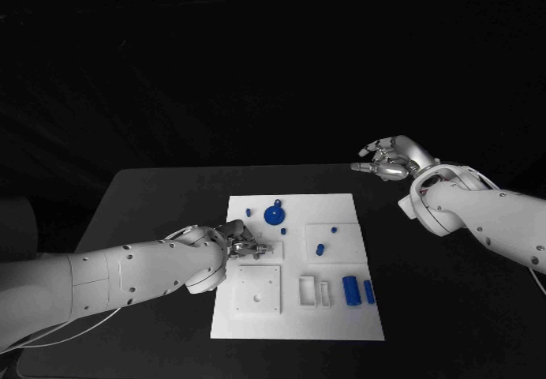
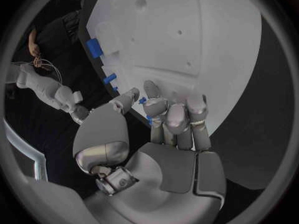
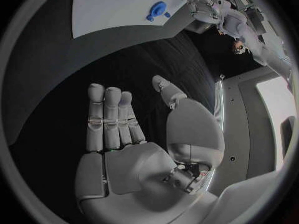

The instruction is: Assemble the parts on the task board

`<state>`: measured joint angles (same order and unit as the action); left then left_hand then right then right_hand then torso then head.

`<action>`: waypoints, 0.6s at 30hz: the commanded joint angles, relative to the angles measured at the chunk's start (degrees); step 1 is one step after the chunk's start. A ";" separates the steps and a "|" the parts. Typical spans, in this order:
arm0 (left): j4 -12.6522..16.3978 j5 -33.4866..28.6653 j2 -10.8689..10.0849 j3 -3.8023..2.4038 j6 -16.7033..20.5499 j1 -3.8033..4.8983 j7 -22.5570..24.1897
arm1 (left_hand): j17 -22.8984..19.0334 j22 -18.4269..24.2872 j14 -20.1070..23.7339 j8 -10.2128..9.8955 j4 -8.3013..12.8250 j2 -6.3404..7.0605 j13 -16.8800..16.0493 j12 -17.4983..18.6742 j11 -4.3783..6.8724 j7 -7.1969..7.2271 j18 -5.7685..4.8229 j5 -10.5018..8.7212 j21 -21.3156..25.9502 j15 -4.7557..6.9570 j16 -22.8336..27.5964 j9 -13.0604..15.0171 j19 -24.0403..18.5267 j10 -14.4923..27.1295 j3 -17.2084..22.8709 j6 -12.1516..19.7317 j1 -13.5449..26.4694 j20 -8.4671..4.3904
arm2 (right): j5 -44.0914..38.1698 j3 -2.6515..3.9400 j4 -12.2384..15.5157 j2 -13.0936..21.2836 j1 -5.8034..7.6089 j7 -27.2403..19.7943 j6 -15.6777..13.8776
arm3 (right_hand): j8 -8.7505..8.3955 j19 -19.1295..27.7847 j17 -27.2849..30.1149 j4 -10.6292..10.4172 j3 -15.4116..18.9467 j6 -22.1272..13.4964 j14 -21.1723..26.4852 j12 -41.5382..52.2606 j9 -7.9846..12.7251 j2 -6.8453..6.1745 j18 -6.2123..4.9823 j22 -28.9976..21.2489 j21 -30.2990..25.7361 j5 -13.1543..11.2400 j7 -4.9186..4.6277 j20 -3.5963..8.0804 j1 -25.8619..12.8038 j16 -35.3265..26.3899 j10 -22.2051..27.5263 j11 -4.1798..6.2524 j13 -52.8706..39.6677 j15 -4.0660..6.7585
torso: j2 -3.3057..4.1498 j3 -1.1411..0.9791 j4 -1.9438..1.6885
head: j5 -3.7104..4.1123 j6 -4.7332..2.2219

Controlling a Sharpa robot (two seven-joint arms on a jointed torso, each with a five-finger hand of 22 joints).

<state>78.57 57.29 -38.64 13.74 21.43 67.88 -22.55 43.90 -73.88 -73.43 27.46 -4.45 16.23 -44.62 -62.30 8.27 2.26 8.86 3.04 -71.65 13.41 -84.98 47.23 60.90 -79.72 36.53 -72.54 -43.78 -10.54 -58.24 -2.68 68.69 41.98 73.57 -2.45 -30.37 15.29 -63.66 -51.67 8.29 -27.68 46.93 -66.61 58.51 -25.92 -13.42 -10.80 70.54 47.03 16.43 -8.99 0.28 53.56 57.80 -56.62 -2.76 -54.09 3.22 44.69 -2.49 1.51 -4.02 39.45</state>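
The white task board (image 1: 342, 320) lies in the middle of the black table. On it are a round blue part (image 1: 274, 214), small blue pegs (image 1: 319, 249) and two blue cylinders (image 1: 350, 289) near its right side. My left hand (image 1: 241, 242) is over the board's left edge, and its thumb and a finger are just above a small white plate on the board (image 2: 187, 40). My right hand (image 1: 387, 160) hangs raised beyond the table's far right corner, with its fingers (image 3: 111, 119) partly curled, close together and holding nothing. The right wrist view also takes in the board (image 3: 106, 10) and the round blue part (image 3: 156, 8).
A raised white square block (image 1: 258, 290) with a hole sits on the board near my left forearm, with narrow white slots (image 1: 309, 290) beside it. Bare black table (image 1: 455, 300) lies to the right of the board.
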 commanded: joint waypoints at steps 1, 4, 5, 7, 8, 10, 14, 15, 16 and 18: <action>0.04 -1.17 -0.02 -0.04 0.18 0.00 1.11 | 0.00 0.06 0.01 0.39 -0.26 0.54 0.04 -0.06 -0.06 -0.03 0.21 -0.24 -0.44 0.40 -0.18 -0.07 -0.50 -0.12 -0.57 0.46 -0.01 -4.97 | -0.03 0.02 -0.01 -0.01 -0.05 -0.45 0.70 | 0.21 0.04 -0.10 -0.07 0.38 0.02 -0.29 0.30 0.04 0.28 -4.20 0.06 -0.35 0.18 -0.29 -0.30 -0.25 -0.30 0.45 -0.04 0.09 0.18 | 0.01 0.02 -0.02 | 0.05 -0.01; -0.01 -1.52 -0.06 -0.04 0.30 0.00 1.23 | 0.07 0.00 0.26 0.69 0.23 -0.18 -0.05 -0.08 -0.03 -0.01 0.37 -0.18 -0.56 0.42 -0.27 0.01 -1.01 0.05 -3.86 0.79 0.11 -5.00 | -0.02 0.02 -0.01 -0.01 -0.07 -0.46 0.71 | 0.21 0.04 -0.11 -0.07 0.39 0.02 -0.29 0.31 0.04 0.27 -4.20 0.06 -0.36 0.18 -0.29 -0.30 -0.25 -0.30 0.45 -0.04 0.11 0.18 | -0.03 -0.02 -0.01 | 0.04 -0.04; -0.03 -1.69 -0.08 -0.05 0.41 0.00 1.27 | 0.07 0.01 0.30 0.72 0.21 -0.17 -0.06 -0.07 -0.02 0.00 0.40 -0.18 -0.55 0.44 -0.27 0.01 -1.07 0.07 -4.12 0.83 0.09 -5.00 | -0.01 0.02 -0.02 -0.01 -0.08 -0.46 0.71 | 0.21 0.04 -0.11 -0.07 0.39 0.02 -0.29 0.31 0.04 0.27 -4.20 0.06 -0.36 0.18 -0.29 -0.30 -0.25 -0.31 0.45 -0.04 0.11 0.18 | -0.02 -0.02 -0.01 | 0.06 -0.02; -0.05 -1.83 -0.08 -0.05 0.45 0.00 1.37 | 0.07 0.03 0.34 0.75 0.09 -0.04 -0.06 -0.06 -0.01 0.01 0.45 -0.20 -0.54 0.46 -0.26 0.00 -1.15 0.09 -4.52 0.89 0.11 -5.01 | 0.00 0.02 -0.03 -0.01 -0.11 -0.47 0.72 | 0.21 0.04 -0.11 -0.08 0.40 0.02 -0.29 0.32 0.04 0.27 -4.20 0.06 -0.37 0.18 -0.29 -0.31 -0.26 -0.31 0.45 -0.04 0.12 0.18 | 0.00 0.00 -0.01 | 0.05 0.01; -0.05 -2.00 -0.09 -0.05 0.54 0.00 1.43 | 0.07 0.04 0.36 0.76 -0.03 0.06 -0.06 -0.05 -0.01 0.01 0.47 -0.21 -0.53 0.47 -0.26 -0.01 -1.19 0.11 -4.73 0.94 0.19 -5.01 | 0.01 0.02 -0.03 -0.01 -0.12 -0.48 0.70 | 0.21 0.04 -0.11 -0.08 0.40 0.02 -0.29 0.32 0.04 0.27 -4.20 0.07 -0.37 0.18 -0.29 -0.31 -0.26 -0.31 0.45 -0.04 0.13 0.18 | 0.00 0.00 -0.02 | 0.04 0.01; 0.02 -2.20 -0.19 -0.06 0.69 0.00 1.56 | 0.06 0.06 0.39 0.78 -0.15 0.14 -0.06 -0.03 0.00 0.01 0.50 -0.21 -0.51 0.48 -0.24 -0.02 -1.24 0.12 -4.92 0.98 0.20 -5.02 | 0.01 0.02 -0.05 -0.01 -0.18 -0.49 0.70 | 0.21 0.04 -0.12 -0.08 0.41 0.01 -0.29 0.33 0.05 0.27 -4.20 0.07 -0.37 0.18 -0.29 -0.31 -0.27 -0.32 0.45 -0.04 0.14 0.18 | 0.01 0.02 0.00 | 0.06 -0.01; 0.12 -3.04 -0.52 -0.12 0.90 0.00 2.21 | 0.04 0.14 0.50 0.80 -0.83 0.50 -0.04 0.05 0.02 0.02 0.59 -0.23 -0.42 0.53 -0.19 -0.08 -1.44 0.19 -5.69 1.14 0.57 -5.03 | 0.09 0.02 -0.19 0.00 -0.37 -0.54 0.66 | 0.21 0.05 -0.12 -0.10 0.42 0.01 -0.29 0.34 0.05 0.27 -4.20 0.07 -0.38 0.18 -0.29 -0.31 -0.28 -0.32 0.46 -0.04 0.16 0.18 | 0.00 0.02 -0.02 | 0.02 -0.15; 0.17 -3.41 -0.61 -0.14 0.95 0.00 2.39 | 0.03 0.15 0.53 0.82 -1.03 0.55 -0.03 0.07 0.03 0.03 0.62 -0.22 -0.40 0.54 -0.17 -0.10 -1.50 0.21 -5.93 1.18 0.67 -5.03 | 0.11 0.02 -0.20 0.00 -0.38 -0.56 0.61 | 0.20 0.05 -0.12 -0.10 0.42 0.00 -0.29 0.35 0.05 0.27 -4.20 0.08 -0.39 0.18 -0.29 -0.31 -0.28 -0.33 0.46 -0.04 0.16 0.18 | -0.03 0.02 -0.04 | 0.03 -0.09; 0.28 -3.82 -0.74 -0.16 1.00 0.00 2.61 | 0.02 0.18 0.57 0.82 -1.39 0.58 -0.02 0.10 0.03 0.03 0.63 -0.22 -0.37 0.54 -0.15 -0.13 -1.59 0.23 -6.25 1.23 0.98 -5.02 | 0.14 0.02 -0.20 -0.01 -0.39 -0.62 0.56 | 0.20 0.05 -0.13 -0.10 0.42 0.00 -0.28 0.35 0.05 0.27 -4.20 0.08 -0.39 0.18 -0.30 -0.31 -0.29 -0.33 0.46 -0.04 0.17 0.18 | -0.03 0.03 -0.04 | 0.03 -0.09; 0.52 -4.55 -1.10 -0.21 1.34 0.02 2.97 | 0.01 0.22 0.68 0.82 -2.29 0.49 -0.01 0.16 0.04 0.03 0.70 -0.21 -0.27 0.57 -0.11 -0.18 -1.82 0.29 -7.14 1.37 1.73 -5.01 | 0.20 0.02 -0.25 0.00 -0.41 -0.68 0.53 | 0.20 0.05 -0.13 -0.11 0.43 -0.01 -0.28 0.36 0.05 0.26 -4.20 0.08 -0.40 0.18 -0.30 -0.31 -0.30 -0.34 0.47 -0.04 0.19 0.18 | -0.02 0.02 -0.02 | 0.09 -0.16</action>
<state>78.81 54.90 -39.65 13.60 21.88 67.88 -21.30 43.91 -73.72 -73.10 27.92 -6.67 16.74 -44.62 -62.30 8.31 2.29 8.92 3.04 -71.87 14.09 -84.97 47.13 59.26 -79.63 29.72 -71.52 -42.47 -9.74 -58.14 -2.68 68.45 41.99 73.19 -2.48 -30.34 15.29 -63.67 -51.71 8.13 -27.53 47.01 -66.61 58.51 -25.92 -13.42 -10.80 70.53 47.03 16.43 -8.90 0.28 53.57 57.80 -56.62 -2.76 -53.99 3.22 44.68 -2.48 1.48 -3.97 39.34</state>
